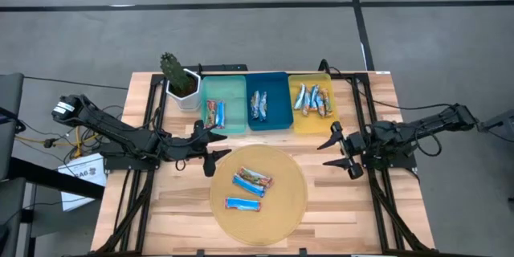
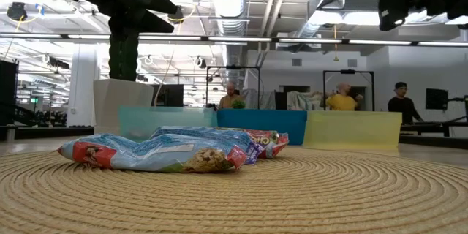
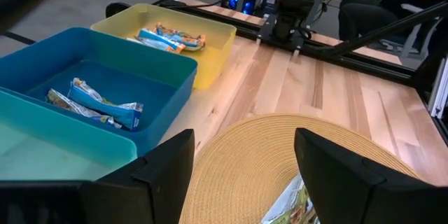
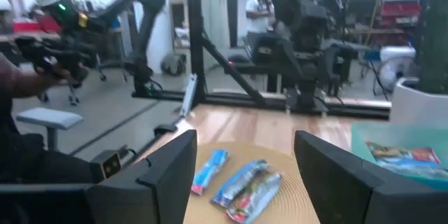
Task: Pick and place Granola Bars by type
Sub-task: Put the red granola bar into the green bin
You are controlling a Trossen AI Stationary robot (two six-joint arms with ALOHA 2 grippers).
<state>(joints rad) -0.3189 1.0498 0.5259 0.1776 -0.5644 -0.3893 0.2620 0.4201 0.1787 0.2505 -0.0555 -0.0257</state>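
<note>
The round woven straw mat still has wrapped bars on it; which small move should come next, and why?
Probably the left gripper, open and empty at the round woven straw mat, should lower onto the nearest blue-white foil-wrapped bar. Three trays already hold bars; the right gripper waits open beside the mat.

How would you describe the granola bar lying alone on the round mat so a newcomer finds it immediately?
Start at the round woven mat in the middle of the table, in front of the three trays. Two bars lie overlapping near its centre; the lone blue bar lies apart from them, nearer the table's front edge.
</note>
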